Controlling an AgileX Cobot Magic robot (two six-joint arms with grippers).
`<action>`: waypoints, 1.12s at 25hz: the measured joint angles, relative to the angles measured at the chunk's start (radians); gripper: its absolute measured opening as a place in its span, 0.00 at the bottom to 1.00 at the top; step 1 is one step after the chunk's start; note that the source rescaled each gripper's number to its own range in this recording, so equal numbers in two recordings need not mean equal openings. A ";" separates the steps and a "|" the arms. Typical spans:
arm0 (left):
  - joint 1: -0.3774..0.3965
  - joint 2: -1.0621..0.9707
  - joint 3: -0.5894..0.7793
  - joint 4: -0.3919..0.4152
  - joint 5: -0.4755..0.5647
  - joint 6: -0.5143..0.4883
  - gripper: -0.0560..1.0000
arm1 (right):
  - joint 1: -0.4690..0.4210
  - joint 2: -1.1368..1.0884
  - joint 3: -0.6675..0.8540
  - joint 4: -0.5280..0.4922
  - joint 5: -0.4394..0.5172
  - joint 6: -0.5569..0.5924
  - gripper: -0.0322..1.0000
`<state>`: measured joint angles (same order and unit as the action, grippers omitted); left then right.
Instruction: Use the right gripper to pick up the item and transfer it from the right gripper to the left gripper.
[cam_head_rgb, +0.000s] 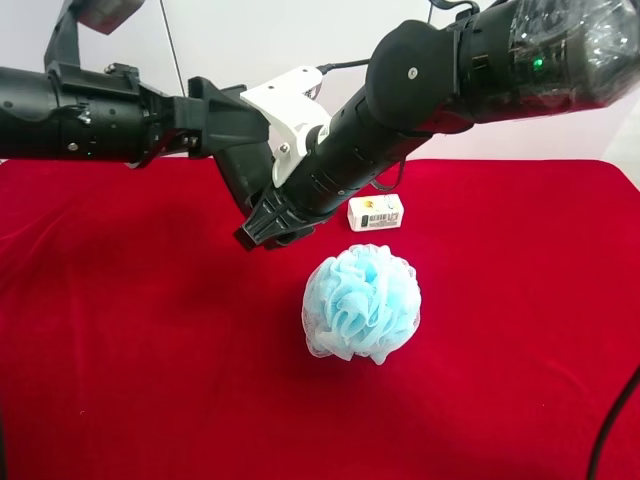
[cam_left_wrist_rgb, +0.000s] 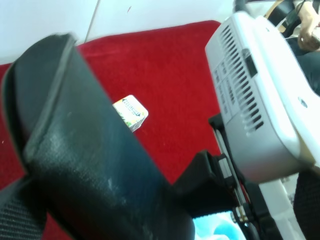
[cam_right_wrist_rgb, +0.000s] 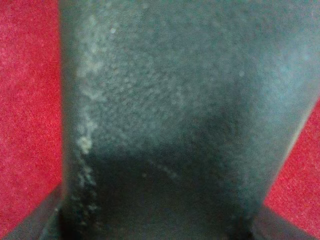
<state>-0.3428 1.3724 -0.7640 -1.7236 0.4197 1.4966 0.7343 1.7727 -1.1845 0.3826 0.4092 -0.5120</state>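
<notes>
While raised clear of the red velvet bench (cam_head_rgb: 120, 380), gripped at one end only: long flat dark grey-black leather-like case (cam_head_rgb: 245, 175), clamped in the right hand (cam_head_rgb: 262, 225), black jaws under a white angular bracket (cam_head_rgb: 290, 110) closed tight on it. Fills the right wrist view. Reaches up to the all-black left hand (cam_head_rgb: 235, 130), jaws spread wide close by the case's other end; touching or not, cannot tell. Resting below on the bench, apart: fluffy light blue mesh bath puff (cam_head_rgb: 361, 304) and small white printed box (cam_head_rgb: 376, 212)
</notes>
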 joint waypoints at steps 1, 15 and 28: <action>-0.003 0.005 -0.005 0.001 -0.004 0.001 1.00 | 0.000 0.000 0.000 0.000 -0.002 0.001 0.10; -0.009 0.078 -0.061 0.010 -0.035 0.037 1.00 | -0.007 0.012 -0.007 0.167 -0.026 -0.082 0.07; -0.024 0.095 -0.070 0.015 -0.212 0.101 0.99 | -0.011 0.024 -0.006 0.284 -0.045 -0.183 0.06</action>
<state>-0.3671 1.4671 -0.8336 -1.7084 0.2078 1.5977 0.7231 1.7967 -1.1907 0.6668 0.3641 -0.6950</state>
